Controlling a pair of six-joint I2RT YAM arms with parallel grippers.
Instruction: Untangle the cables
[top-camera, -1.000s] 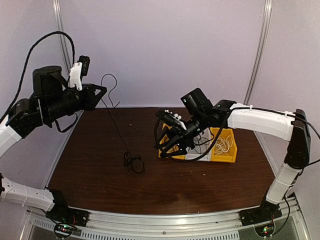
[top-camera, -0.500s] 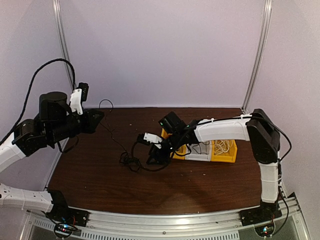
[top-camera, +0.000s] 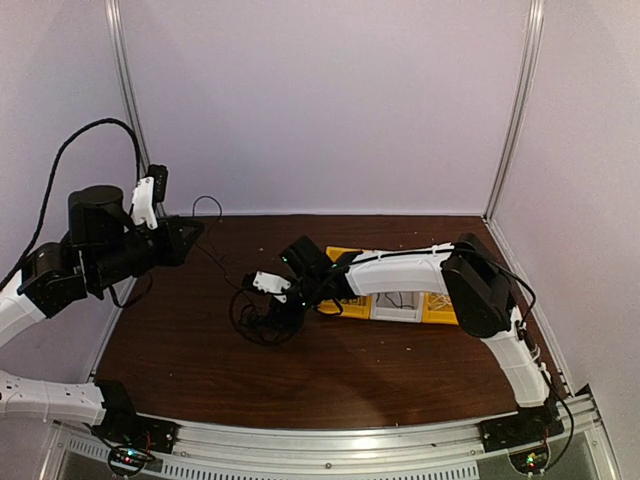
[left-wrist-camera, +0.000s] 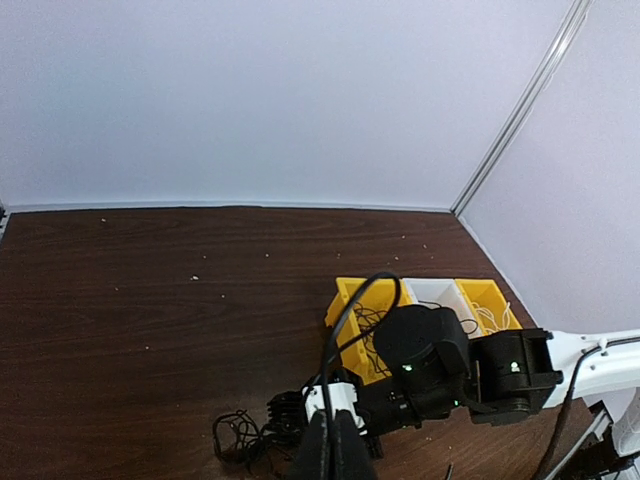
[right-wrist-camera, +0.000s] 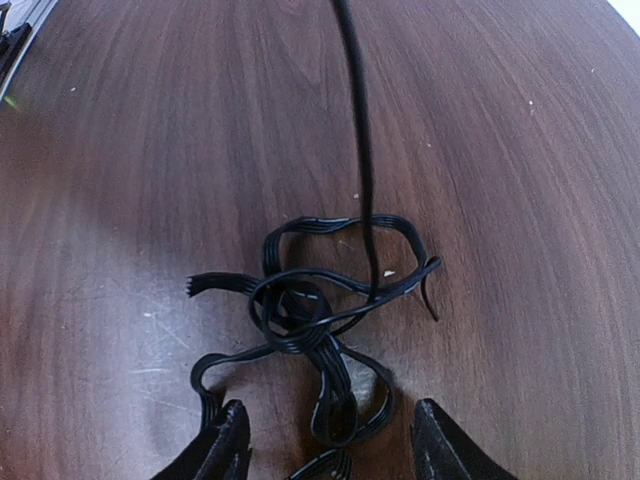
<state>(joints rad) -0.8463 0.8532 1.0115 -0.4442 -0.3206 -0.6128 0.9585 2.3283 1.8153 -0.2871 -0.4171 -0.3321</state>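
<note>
A tangle of black ribbon cable (right-wrist-camera: 318, 305) lies on the brown table (top-camera: 180, 350), left of the middle (top-camera: 250, 322). A thin black cable (right-wrist-camera: 358, 150) runs out of it, up and left to my left gripper (top-camera: 192, 233). That gripper (left-wrist-camera: 335, 450) is shut on the thin cable (left-wrist-camera: 345, 330), held above the table's back left. My right gripper (top-camera: 266, 304) hangs low over the tangle. Its open fingers (right-wrist-camera: 225, 445) straddle the tangle's near loop without pinching it (right-wrist-camera: 330, 452).
A row of yellow and white bins (top-camera: 405, 300) holding more cables stands right of the middle, with my right arm (top-camera: 400, 270) stretched over it. The purple back wall (top-camera: 330, 110) and side walls close in the table.
My right arm has swung left from the bins and come down over the tangle. My left gripper has dropped lower, and the thin cable now hangs slacker.
</note>
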